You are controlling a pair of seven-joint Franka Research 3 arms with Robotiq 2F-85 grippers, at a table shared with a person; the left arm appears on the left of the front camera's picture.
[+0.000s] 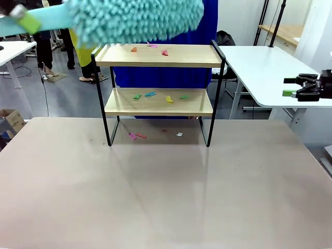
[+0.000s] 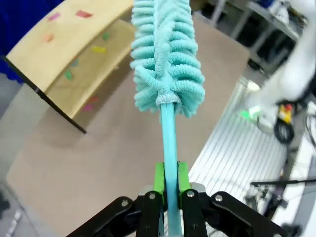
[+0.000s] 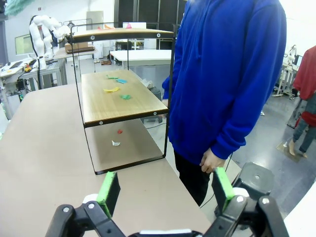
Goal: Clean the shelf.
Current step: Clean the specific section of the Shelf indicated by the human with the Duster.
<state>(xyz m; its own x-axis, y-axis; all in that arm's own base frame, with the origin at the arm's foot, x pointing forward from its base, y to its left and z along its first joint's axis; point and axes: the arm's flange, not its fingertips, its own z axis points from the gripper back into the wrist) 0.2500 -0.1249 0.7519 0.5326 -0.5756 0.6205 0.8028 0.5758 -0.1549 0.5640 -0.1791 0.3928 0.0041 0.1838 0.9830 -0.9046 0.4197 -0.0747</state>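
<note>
Front view, left gripper [image 2: 168,191]: clamped tight on the pale blue handle of a fluffy teal microfibre duster [image 1: 135,21].
Duster head: up in the air on the near side of the rack, not yet over the top board; no contact.
Shelf [image 1: 158,55]: small two-tier rack of light wooden boards in a thin black metal frame, standing at the far middle of the beige bench [image 1: 155,202].
Coloured paper scraps [image 1: 165,52]: scattered on the top board, the lower board and the bench beneath.
Sweep advice: best laid flat on the board, then drawn lengthwise with light pressure, so as not to tip the rack.
Right gripper [image 1: 290,86]: wide open, empty, well off right.
</note>
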